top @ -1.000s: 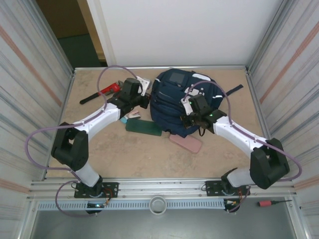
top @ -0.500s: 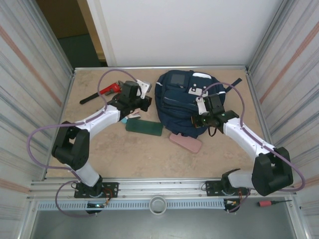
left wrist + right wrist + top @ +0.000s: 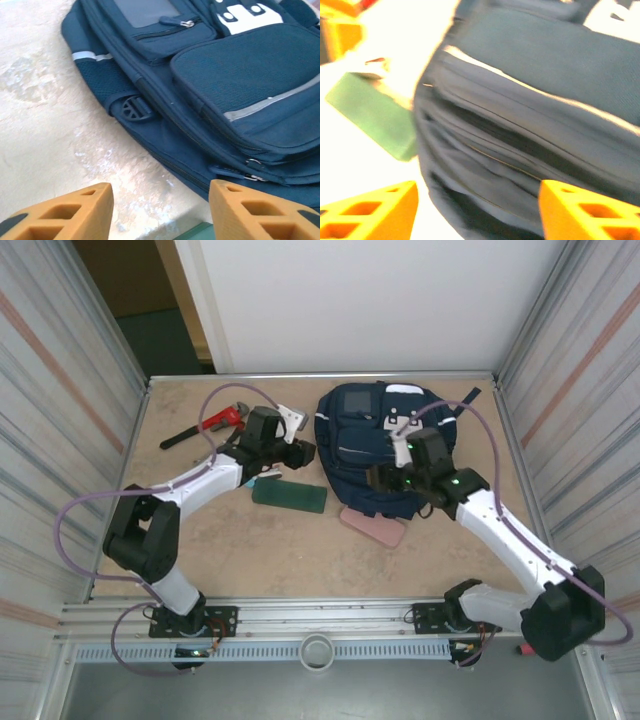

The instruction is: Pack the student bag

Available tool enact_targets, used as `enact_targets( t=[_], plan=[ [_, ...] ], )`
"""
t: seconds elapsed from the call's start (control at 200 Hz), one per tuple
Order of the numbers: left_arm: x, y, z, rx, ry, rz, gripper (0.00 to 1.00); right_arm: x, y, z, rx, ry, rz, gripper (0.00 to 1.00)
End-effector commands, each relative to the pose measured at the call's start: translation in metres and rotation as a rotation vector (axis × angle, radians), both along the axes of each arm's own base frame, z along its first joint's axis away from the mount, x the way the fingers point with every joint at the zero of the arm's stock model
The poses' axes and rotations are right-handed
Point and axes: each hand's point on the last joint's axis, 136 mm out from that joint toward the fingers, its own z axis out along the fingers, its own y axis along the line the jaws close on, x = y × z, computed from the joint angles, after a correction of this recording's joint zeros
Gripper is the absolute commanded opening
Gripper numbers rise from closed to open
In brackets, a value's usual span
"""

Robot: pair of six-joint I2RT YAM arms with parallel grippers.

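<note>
lying front-face up at about 1 o'clock on the table (image 3: 250, 550), the student bag (image 3: 375, 440) runs its long axis from roughly 11 to 5 o'clock, its grey-patched pocket end toward the far wall. the left gripper (image 3: 305, 452) hangs at the bag's 9 o'clock side, its fingers (image 3: 75, 205) wide apart and holding nothing. the right gripper (image 3: 378, 478) hovers over the bag's 6 o'clock edge, fingers (image 3: 375, 207) likewise wide and empty. a green case (image 3: 290, 495) lies at 8 o'clock, a pink case (image 3: 372, 527) just beside the near edge.
</note>
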Motion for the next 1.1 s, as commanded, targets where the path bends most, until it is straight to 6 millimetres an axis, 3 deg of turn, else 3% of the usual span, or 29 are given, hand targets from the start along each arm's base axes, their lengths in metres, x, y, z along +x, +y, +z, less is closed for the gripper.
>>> enact_targets(
  t=[0.0,0.21,0.481,0.621,0.696,0.802,0.932,1.092],
  plan=[
    [0.002,0.019,0.011,0.010,-0.027,0.092,0.55,0.025,0.023,-0.004,-0.122,-0.027,0.057,0.72],
    [0.002,0.039,0.009,0.002,-0.014,0.159,0.56,0.068,0.066,-0.030,-0.176,0.035,0.084,0.74],
    [-0.005,0.044,0.009,0.001,-0.017,0.162,0.57,0.109,0.069,-0.075,-0.291,0.108,0.007,0.72],
    [-0.007,0.044,0.005,0.002,-0.009,0.156,0.58,0.122,0.062,-0.083,-0.302,0.125,-0.034,0.59],
    [-0.008,0.044,0.005,-0.004,-0.012,0.158,0.58,0.124,0.061,-0.083,-0.298,0.132,-0.038,0.46],
    [-0.010,0.040,0.008,-0.023,-0.018,0.135,0.59,0.124,0.059,-0.075,-0.280,0.129,-0.038,0.24],
    [-0.012,0.029,0.019,-0.073,-0.055,0.070,0.60,0.121,0.051,-0.041,-0.198,0.108,-0.036,0.03],
    [-0.020,0.002,0.040,-0.134,-0.145,-0.080,0.66,0.112,0.044,0.009,0.031,0.089,0.005,0.00]
  ],
)
